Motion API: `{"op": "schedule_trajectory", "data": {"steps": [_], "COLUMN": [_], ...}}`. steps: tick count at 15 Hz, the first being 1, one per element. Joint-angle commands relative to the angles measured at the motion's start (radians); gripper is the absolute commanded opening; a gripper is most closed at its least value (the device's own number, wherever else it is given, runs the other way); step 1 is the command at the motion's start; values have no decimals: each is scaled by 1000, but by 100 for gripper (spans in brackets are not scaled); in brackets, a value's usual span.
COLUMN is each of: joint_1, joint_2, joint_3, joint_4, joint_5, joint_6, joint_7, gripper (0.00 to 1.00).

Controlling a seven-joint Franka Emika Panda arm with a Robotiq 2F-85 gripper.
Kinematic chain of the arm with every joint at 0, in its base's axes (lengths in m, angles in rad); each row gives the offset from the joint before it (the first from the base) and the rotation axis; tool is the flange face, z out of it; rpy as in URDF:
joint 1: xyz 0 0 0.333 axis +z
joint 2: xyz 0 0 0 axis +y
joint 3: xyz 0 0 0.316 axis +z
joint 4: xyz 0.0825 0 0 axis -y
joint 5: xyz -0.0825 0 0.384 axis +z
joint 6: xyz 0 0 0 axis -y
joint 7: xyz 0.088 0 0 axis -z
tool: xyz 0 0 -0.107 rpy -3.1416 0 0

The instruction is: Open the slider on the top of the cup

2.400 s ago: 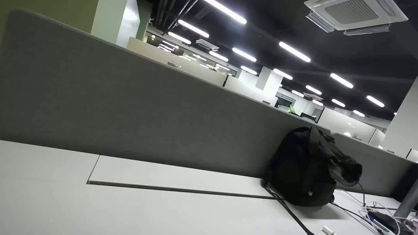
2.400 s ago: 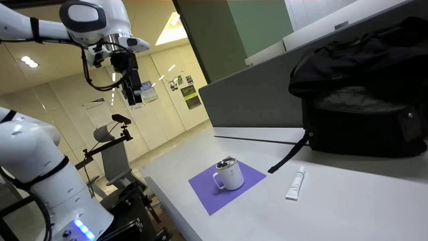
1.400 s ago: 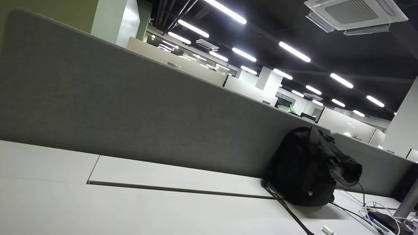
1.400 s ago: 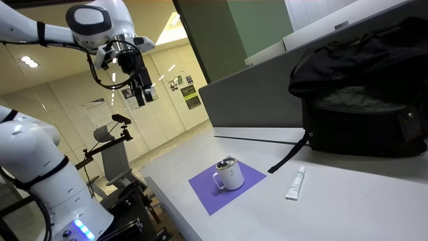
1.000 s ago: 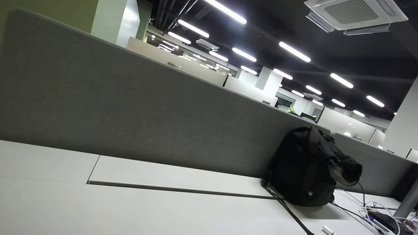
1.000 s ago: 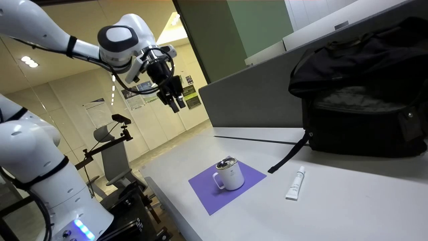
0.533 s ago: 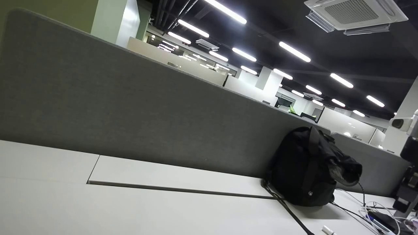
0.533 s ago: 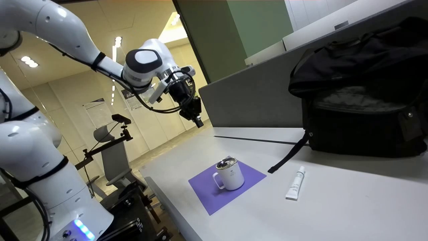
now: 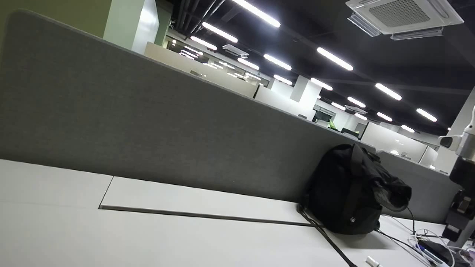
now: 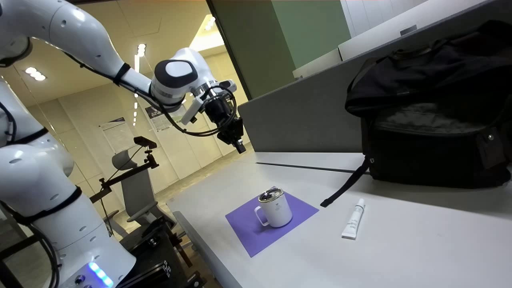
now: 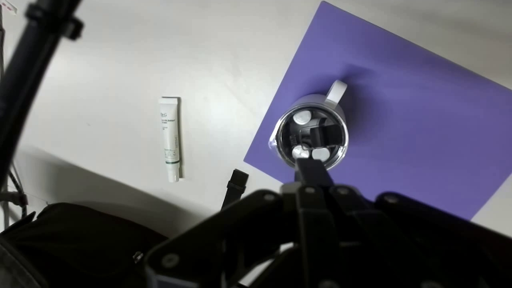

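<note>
A white cup [image 10: 279, 213] with a handle stands upright on a purple sheet [image 10: 249, 236]. Its clear lid [image 11: 294, 130] has a silver rim, and the black slider [image 11: 326, 136] lies on the handle half of it as seen in the wrist view. My gripper [image 10: 241, 148] hangs in the air above the cup, tilted, with nothing held. Seen from the wrist, the gripper [image 11: 314, 170] has its fingertips together and they overlap the near rim of the lid in the picture, hiding a bit of it. Only part of the gripper [image 9: 454, 226] enters an exterior view, where the cup is out of view.
A white tube [image 11: 171, 136] lies on the white table [image 10: 400, 248] beside the sheet. The black backpack [image 10: 432, 156] leans at the grey partition [image 10: 304, 124], its strap [image 11: 236, 182] reaching toward the sheet. Cables [image 9: 419, 237] lie past the bag.
The arm has swung forward and down toward the cup, slowing over the last half second. The fingers, apart a second ago, have come together. Cup, sheet, tube and bag have stayed put.
</note>
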Motion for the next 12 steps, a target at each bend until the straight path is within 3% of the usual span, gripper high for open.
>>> {"op": "schedule_trajectory", "data": {"steps": [1, 7, 12], "joint_1": [1, 1, 7], "joint_2": [0, 0, 80], "joint_3": [0, 0, -4], "joint_4": [1, 2, 6], "joint_5": [1, 1, 98], "joint_6": [-2, -2, 140], "joint_7": [-1, 0, -44], "gripper": [1, 0, 0]}}
